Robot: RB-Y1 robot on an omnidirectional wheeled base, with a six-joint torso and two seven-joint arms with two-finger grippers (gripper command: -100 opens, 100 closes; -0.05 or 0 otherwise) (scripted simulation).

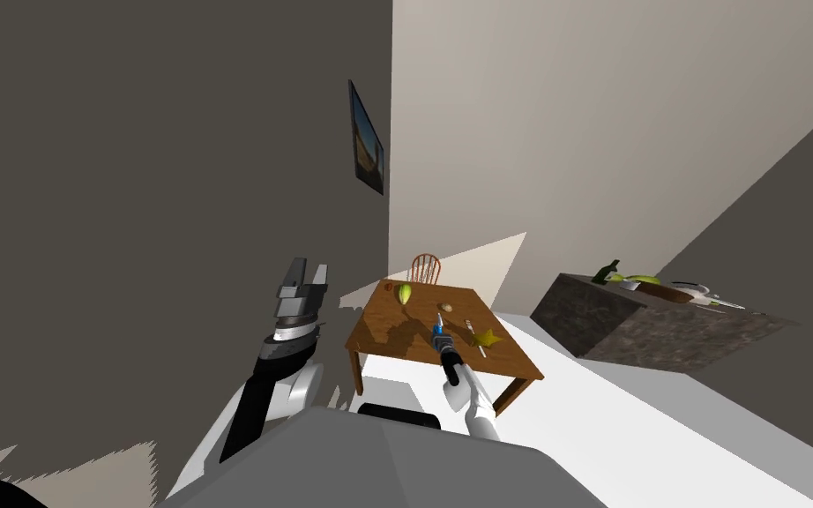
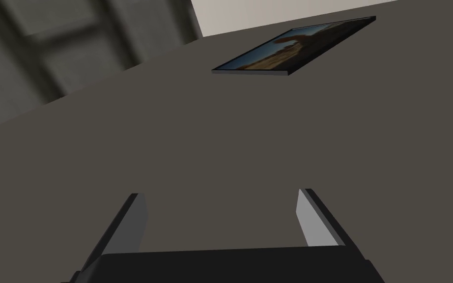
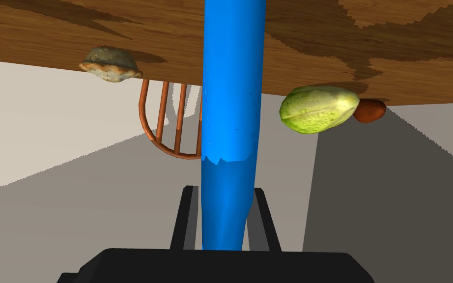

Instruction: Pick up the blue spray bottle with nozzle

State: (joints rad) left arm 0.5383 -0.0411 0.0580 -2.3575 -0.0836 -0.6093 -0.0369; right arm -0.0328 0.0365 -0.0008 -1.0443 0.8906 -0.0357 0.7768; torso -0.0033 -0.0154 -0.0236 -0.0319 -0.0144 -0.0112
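- Right gripper (image 3: 224, 196): fingers clenched on the sides of the one blue spray bottle (image 3: 230, 98), a slender, smooth, plain blue body that runs straight out from between the jaws.
- Left gripper (image 2: 220, 196): raised to the left of the table, fingers spread wide.
- Bottle position: over the middle of the single wooden table (image 3: 122, 34).
- On the table past the bottle: one flat grey-tan lump (image 3: 108, 64), and one green fruit (image 3: 319, 109) near one small red-brown item (image 3: 369, 110).
- Behind the far edge: one wooden chair (image 3: 171, 127).
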